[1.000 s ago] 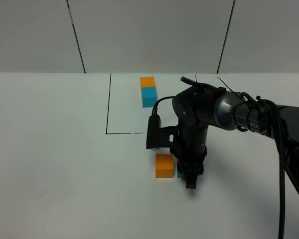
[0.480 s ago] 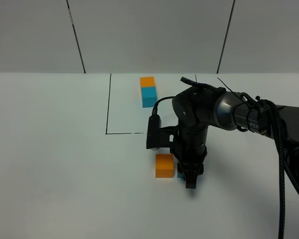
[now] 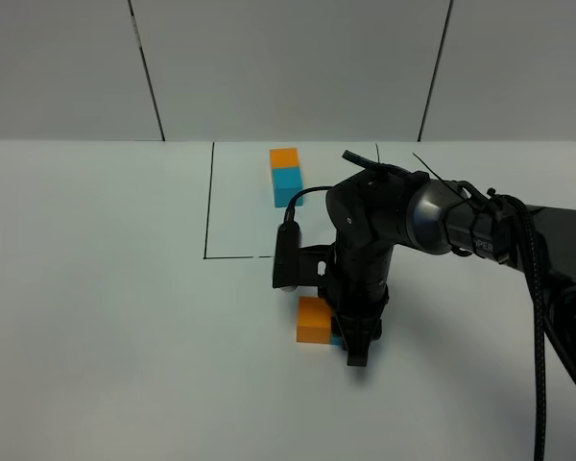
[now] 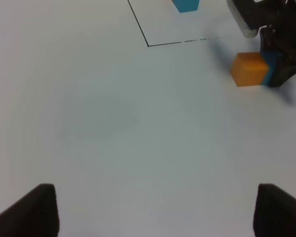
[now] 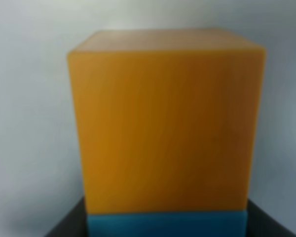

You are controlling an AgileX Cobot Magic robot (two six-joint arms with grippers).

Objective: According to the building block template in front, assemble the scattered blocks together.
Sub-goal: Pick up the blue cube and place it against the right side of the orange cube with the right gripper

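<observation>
Exterior high view. Right gripper point(image 3: 357, 351), jaws on either side, grips the cyan cube point(image 3: 336, 340), which touches the orange cube point(image 3: 315, 320) at its 9 o'clock. This pair lies 9–3. The building block template point(image 3: 286, 177), at 12 o'clock, lies 12–6. Left gripper point(image 4: 150, 210) gapes empty, well apart.

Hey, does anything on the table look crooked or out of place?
Nothing damaged. The orange cube and cyan cube sit flush, but side by side, crosswise to the template, which runs front to back.
</observation>
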